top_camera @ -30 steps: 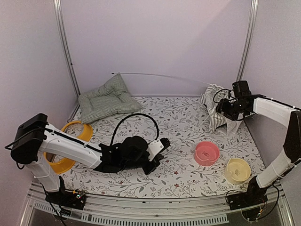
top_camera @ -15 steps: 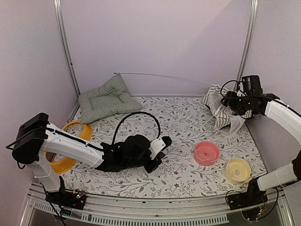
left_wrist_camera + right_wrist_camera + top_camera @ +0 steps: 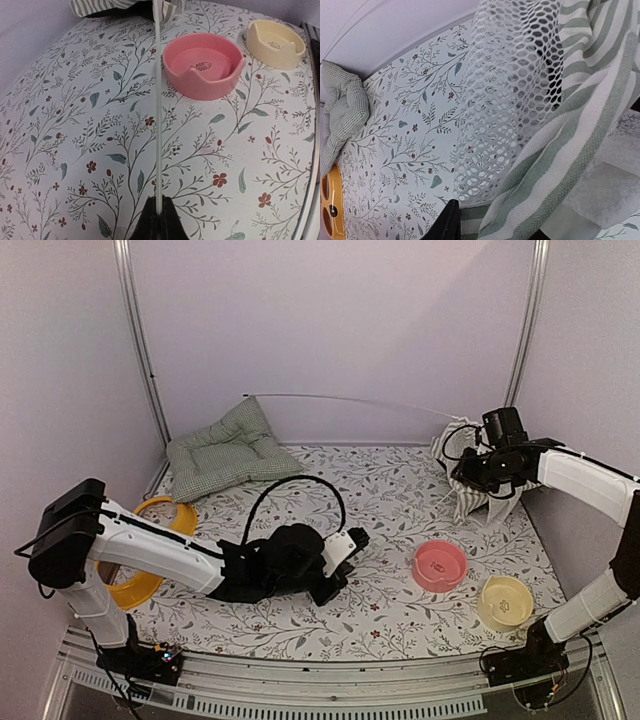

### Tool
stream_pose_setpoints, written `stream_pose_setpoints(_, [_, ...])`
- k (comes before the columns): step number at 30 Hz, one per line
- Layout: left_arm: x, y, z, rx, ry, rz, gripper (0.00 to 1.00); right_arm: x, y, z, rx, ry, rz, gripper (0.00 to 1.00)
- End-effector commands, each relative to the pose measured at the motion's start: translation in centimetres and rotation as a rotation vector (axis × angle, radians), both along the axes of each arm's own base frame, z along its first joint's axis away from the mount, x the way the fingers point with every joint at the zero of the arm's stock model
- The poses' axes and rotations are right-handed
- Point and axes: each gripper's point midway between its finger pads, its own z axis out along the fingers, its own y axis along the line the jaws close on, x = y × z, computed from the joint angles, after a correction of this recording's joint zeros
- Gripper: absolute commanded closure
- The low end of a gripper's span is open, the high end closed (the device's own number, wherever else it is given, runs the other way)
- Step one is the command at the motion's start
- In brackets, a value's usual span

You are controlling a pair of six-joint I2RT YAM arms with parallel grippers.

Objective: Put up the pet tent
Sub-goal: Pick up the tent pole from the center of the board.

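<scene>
**Step in hand (judged):** getting the frame up; the tent is not yet standing.

- **L gripper** point(image 3: 159, 216), nearest: clenched on the end of a thin white pole point(image 3: 157, 110), low over the floral table cover point(image 3: 75, 150). The pole runs straight away toward the pet tent point(image 3: 468, 502).
- **Mid-table:** pink bowl point(image 3: 202, 62) sits just right of the pole's line, cream bowl point(image 3: 275, 42) beyond it. Both are rigid and smooth w/ notched rims.
- **Pet tent:** crumpled heap at far right, near the back wall. Cloth is limp, coarse-woven green/white stripe w/ an open honeycomb mesh panel point(image 3: 505, 100).
- **R gripper** point(image 3: 468, 476): buried in the tent cloth. Partly open; cannot tell if it is closing on the cloth.
- **Far left:** checked cushion point(image 3: 228, 450), soft and quilted.

**Next move (judged):** flex the pole into an arch w/o it slipping from the jaws, while the R arm lifts the cloth. The pole looks springy and may whip.
</scene>
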Motion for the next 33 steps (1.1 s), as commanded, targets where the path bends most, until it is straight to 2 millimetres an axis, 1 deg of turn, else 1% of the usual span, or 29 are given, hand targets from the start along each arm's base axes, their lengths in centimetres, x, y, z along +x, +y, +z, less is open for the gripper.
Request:
stream_pose_setpoints(1, [1.9,-1.6,2.2,-0.059,-0.031,0.047,1.0,-1.7,5.1,0.6,0.051,-0.007,0.111,0.69])
stream_pose_setpoints(5, [3.3,-2.3,3.2,-0.079,-0.028,0.088,1.0,-4.0,10.1,0.2,0.092,0.008,0.214,0.77])
stream_pose_setpoints(7, [3.8,-2.7,3.7,-0.09,-0.027,0.103,1.0,-5.0,12.5,0.1,0.105,0.016,0.263,0.78])
stream_pose_setpoints(9, [4.4,-3.1,4.3,-0.101,-0.028,0.12,1.0,-5.6,14.7,0.2,0.111,0.016,0.309,0.79])
stream_pose_setpoints(11, [4.6,-3.2,4.9,-0.115,-0.03,0.131,1.0,-5.8,16.7,0.9,0.117,0.005,0.346,0.8])
stream_pose_setpoints(12, [4.7,-3.2,5.3,-0.124,-0.031,0.137,1.0,-6.0,17.5,0.7,0.11,0.012,0.364,0.82])
stream_pose_setpoints(13, [4.8,-3.1,5.7,-0.137,-0.03,0.15,1.0,-5.9,18.9,1.8,0.113,-0.005,0.391,0.87])
stream_pose_setpoints(14, [5.0,-2.8,6.1,-0.146,-0.028,0.165,1.0,-5.9,19.9,2.2,0.114,-0.012,0.411,0.89])
stream_pose_setpoints(16, [5.1,-2.2,7.0,-0.169,-0.024,0.189,1.0,-6.1,21.9,3.5,0.113,-0.029,0.458,0.91])
stream_pose_setpoints(17, [5.1,-1.8,7.7,-0.187,-0.023,0.2,1.0,-6.1,22.9,4.2,0.109,-0.04,0.48,0.94])
stream_pose_setpoints(18, [5.1,-1.3,8.8,-0.217,-0.021,0.209,1.0,-6.1,23.9,5.0,0.116,-0.052,0.504,0.95])
stream_pose_setpoints(19, [5.0,-0.9,9.5,-0.238,-0.017,0.216,1.0,-6.1,24.9,6.1,0.132,-0.07,0.528,0.95])
stream_pose_setpoints(24, [4.7,0.9,12.8,-0.316,-0.01,0.255,1.0,-7.3,29.5,9.0,0.178,-0.113,0.651,0.96])
stream_pose_setpoints(26, [4.6,1.4,13.8,-0.327,-0.008,0.268,1.0,-7.8,30.9,9.6,0.214,-0.124,0.714,0.96])
stream_pose_setpoints(28, [4.7,1.6,14.3,-0.31,-0.004,0.285,1.0,-8.5,32.1,10.6,0.276,-0.143,0.776,0.96])
stream_pose_setpoints(33, [4.2,2.1,15.5,-0.261,-0.006,0.31,1.0,-9.5,34.2,12.9,0.372,-0.175,0.89,0.99])
